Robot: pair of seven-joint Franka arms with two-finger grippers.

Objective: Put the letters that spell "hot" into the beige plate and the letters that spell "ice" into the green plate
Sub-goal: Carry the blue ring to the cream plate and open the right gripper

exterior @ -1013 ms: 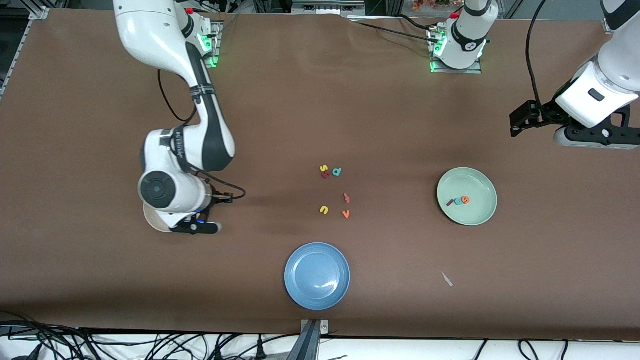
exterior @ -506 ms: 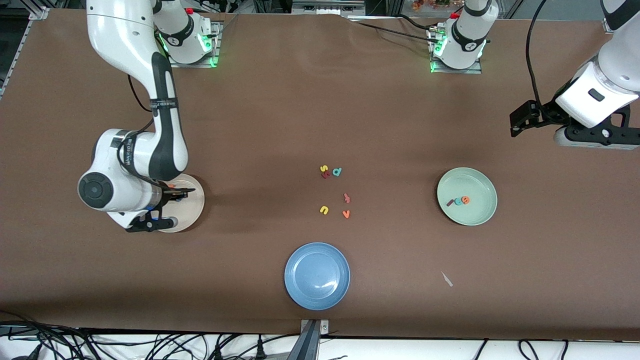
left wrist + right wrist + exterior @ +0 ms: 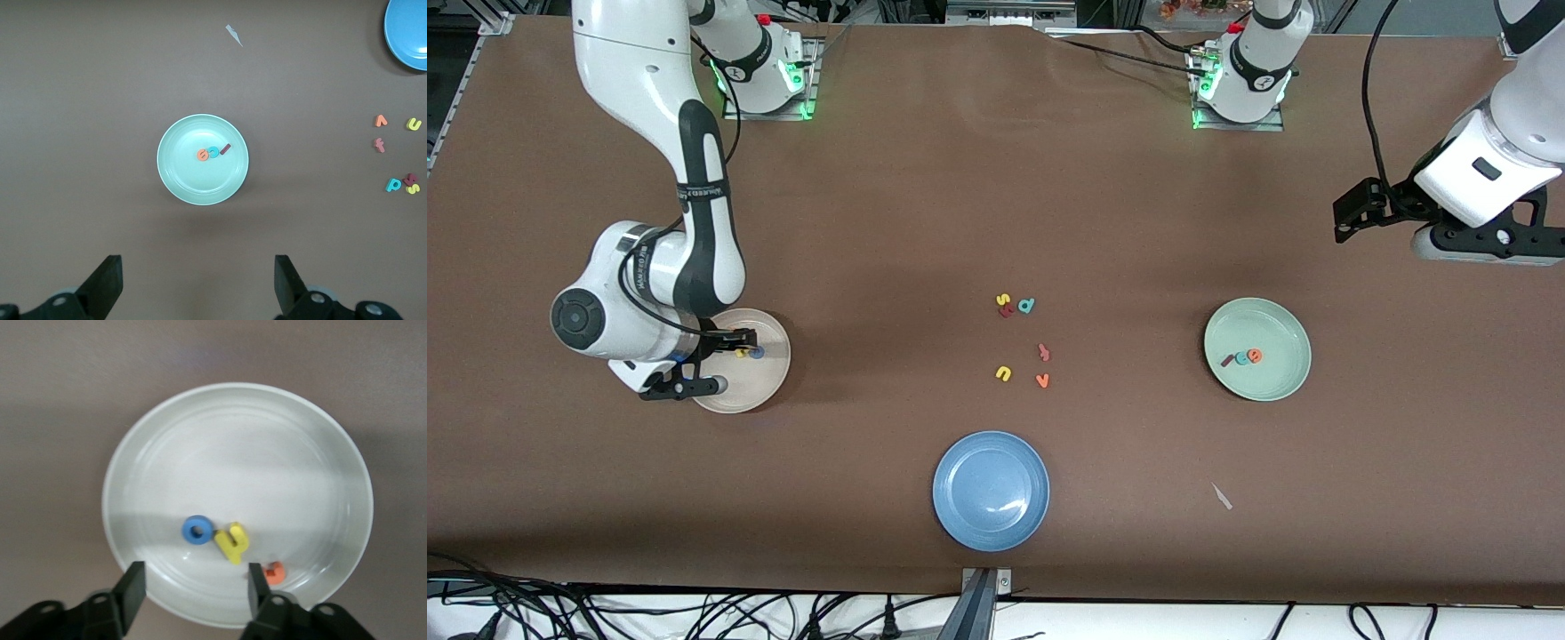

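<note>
The beige plate (image 3: 763, 380) lies toward the right arm's end of the table. In it lie the blue o (image 3: 197, 531), the yellow h (image 3: 232, 542) and the orange t (image 3: 273, 573), close together near the rim (image 3: 267, 453). My right gripper (image 3: 195, 590) hangs open just above that plate (image 3: 720, 354), holding nothing. The green plate (image 3: 1272, 378) holds the dark red i (image 3: 225, 149), the teal c (image 3: 212, 152) and the orange e (image 3: 202, 155) in a row. My left gripper (image 3: 197, 283) waits open and high near the left arm's end (image 3: 1347, 222).
Loose letters lie mid-table: a yellow s (image 3: 1003, 300), a red letter (image 3: 1007, 311), a teal d (image 3: 1027, 306), a reddish f (image 3: 1043, 352), a yellow u (image 3: 1003, 373), an orange v (image 3: 1042, 380). A blue plate (image 3: 960, 462) sits nearer the camera. A pale scrap (image 3: 1221, 496) lies beside it.
My right arm swung toward its own end of the table over the beige plate. Its gripper opened, and the blue o it carried now lies in the plate. The left arm stayed still.
</note>
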